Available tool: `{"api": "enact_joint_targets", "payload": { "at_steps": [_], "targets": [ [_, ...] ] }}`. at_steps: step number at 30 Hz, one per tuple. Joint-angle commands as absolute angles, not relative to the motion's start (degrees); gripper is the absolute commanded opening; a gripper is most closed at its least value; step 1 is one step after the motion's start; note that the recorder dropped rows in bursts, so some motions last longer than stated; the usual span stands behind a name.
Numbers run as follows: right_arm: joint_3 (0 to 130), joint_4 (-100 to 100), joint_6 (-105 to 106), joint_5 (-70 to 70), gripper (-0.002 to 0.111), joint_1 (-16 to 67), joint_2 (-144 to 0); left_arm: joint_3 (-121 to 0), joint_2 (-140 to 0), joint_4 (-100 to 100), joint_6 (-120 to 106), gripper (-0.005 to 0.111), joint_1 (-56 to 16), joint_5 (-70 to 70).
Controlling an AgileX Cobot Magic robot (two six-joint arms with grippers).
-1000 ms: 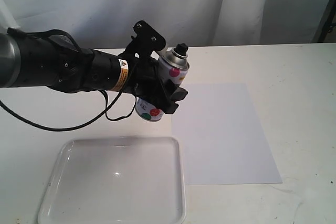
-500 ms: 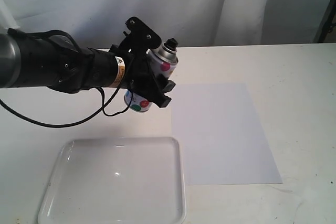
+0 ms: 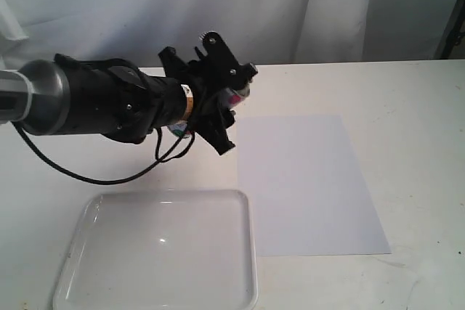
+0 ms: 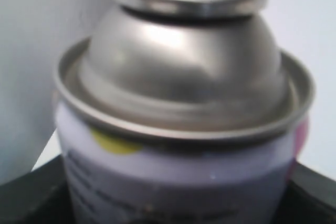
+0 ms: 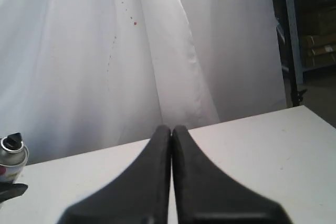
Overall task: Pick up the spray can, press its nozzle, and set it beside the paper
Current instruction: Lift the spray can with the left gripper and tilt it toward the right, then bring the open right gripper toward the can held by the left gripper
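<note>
White curtain [image 3: 240, 5] hangs behind a pale table [image 3: 407, 107]. From the outside camera, the left gripper [image 3: 227, 103] is clamped around the spray can [image 3: 236, 96], which is tilted and mostly hidden, just beside the far left corner of the paper [image 3: 305, 186]. A tray [image 3: 160, 252] lies nearer, left of the paper.

The left wrist camera shows the can's silver dome up close, with the black nozzle at the frame's edge.

The right wrist camera shows the right gripper [image 5: 171, 140] with its fingers pressed together and holding nothing. The can is small at one side.
</note>
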State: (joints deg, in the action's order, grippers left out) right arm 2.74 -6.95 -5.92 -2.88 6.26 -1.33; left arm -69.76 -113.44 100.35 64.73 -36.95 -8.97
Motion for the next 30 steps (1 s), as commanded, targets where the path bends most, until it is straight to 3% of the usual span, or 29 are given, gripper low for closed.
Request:
{"api": "enact_joint_targets", "payload": {
  "at_steps": [1, 12, 30],
  "targets": [
    [8.8, -7.1, -6.0, -7.6, 0.000, 6.3, -5.6, -70.9, -114.8, 99.9, 61.1, 0.000, -39.9, -12.6],
    [27.0, -14.3, -4.2, -22.6, 0.000, 6.3, -31.2, -70.9, -115.9, 99.9, 57.5, 0.000, -43.9, -18.7],
    [48.2, -42.8, 24.8, -39.4, 0.000, 6.3, -74.9, -70.9, -115.9, 90.4, 46.1, 0.000, -45.4, -23.2]
  ]
}}
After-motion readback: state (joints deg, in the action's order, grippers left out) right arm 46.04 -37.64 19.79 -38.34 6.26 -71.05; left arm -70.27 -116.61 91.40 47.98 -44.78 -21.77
